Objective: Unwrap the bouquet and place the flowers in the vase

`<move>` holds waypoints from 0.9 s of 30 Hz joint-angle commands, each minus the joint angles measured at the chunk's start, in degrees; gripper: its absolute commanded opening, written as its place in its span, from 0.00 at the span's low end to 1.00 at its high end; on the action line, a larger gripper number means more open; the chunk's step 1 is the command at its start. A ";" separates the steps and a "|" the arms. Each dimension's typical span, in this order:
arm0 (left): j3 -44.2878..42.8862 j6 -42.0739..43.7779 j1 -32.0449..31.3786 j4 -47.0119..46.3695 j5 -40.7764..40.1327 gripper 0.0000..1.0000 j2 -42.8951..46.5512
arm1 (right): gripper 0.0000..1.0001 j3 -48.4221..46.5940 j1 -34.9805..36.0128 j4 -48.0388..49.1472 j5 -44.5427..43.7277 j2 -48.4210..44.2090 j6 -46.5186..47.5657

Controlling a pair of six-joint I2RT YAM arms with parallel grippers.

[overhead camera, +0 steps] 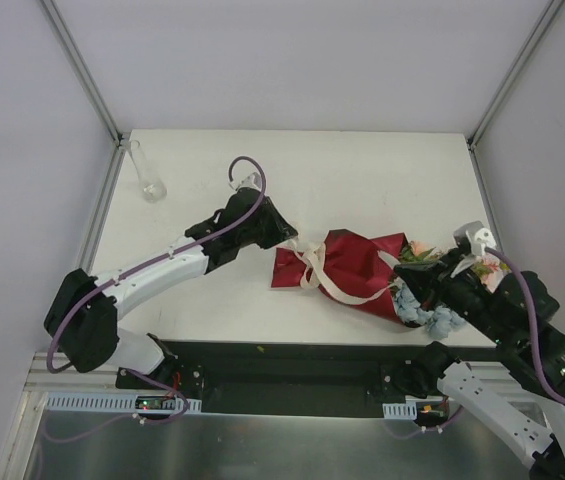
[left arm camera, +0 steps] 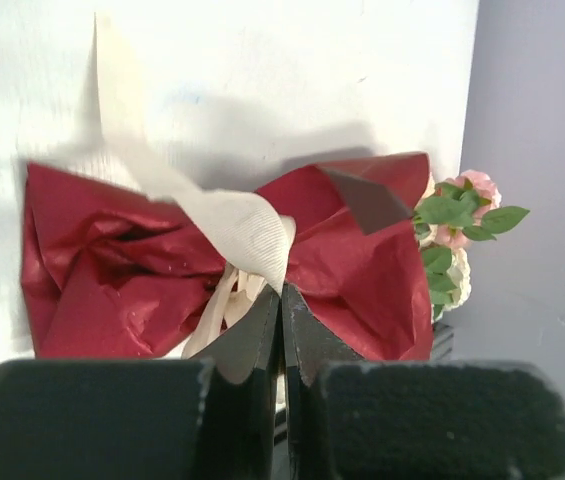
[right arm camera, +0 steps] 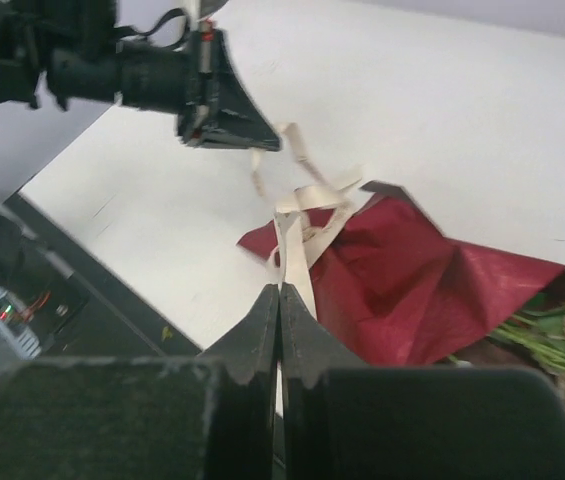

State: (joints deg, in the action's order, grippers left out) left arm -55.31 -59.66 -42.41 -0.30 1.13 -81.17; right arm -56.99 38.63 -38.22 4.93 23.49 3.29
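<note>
The bouquet (overhead camera: 352, 262) lies on its side on the white table, its dark red wrapping paper (left arm camera: 112, 270) crumpled and tied with a cream ribbon (left arm camera: 232, 215). Pink, cream and pale blue flowers (overhead camera: 437, 315) stick out at its right end, partly under the right arm. My left gripper (overhead camera: 294, 238) is at the narrow left end, shut on one ribbon tail (left arm camera: 282, 292). At the flower end my right gripper (overhead camera: 400, 284) is shut on another ribbon strand (right arm camera: 280, 290). The clear glass vase (overhead camera: 148, 176) stands upright at the table's far left corner.
The table (overhead camera: 362, 170) is framed by metal posts and pale walls on three sides. A black base strip (overhead camera: 292, 365) runs along the near edge between the arm mounts. In the right wrist view the left gripper (right arm camera: 262, 140) holds its ribbon tail above the table.
</note>
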 commanded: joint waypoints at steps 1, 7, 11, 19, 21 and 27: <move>-5.93 11.65 -0.39 6.69 -7.36 0.00 4.78 | 0.01 -4.70 0.13 -1.95 -13.35 -4.84 1.10; -13.31 24.66 -0.30 9.35 -12.02 0.00 5.84 | 0.01 -4.97 0.13 -4.23 -19.78 -8.98 2.42; -17.63 32.74 -0.39 9.61 -14.13 0.00 5.75 | 0.01 -4.88 0.13 -5.81 -17.32 -8.81 2.77; -23.78 41.02 -0.30 9.61 -19.75 0.00 5.06 | 0.01 -8.57 0.13 -7.75 -21.46 -10.83 5.76; -24.41 42.43 -0.39 9.52 -20.81 0.00 4.79 | 0.01 -9.27 0.13 -7.31 -19.18 -11.18 6.37; -29.76 47.00 -0.30 7.77 -23.97 0.00 0.32 | 0.01 -7.70 0.13 -5.82 -6.27 -11.54 7.44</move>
State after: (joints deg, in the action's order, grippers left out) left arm -79.79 -18.33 -42.39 9.52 -18.98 -77.62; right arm -64.79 38.61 -46.44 -11.22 11.92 9.21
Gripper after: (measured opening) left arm 0.003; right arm 0.012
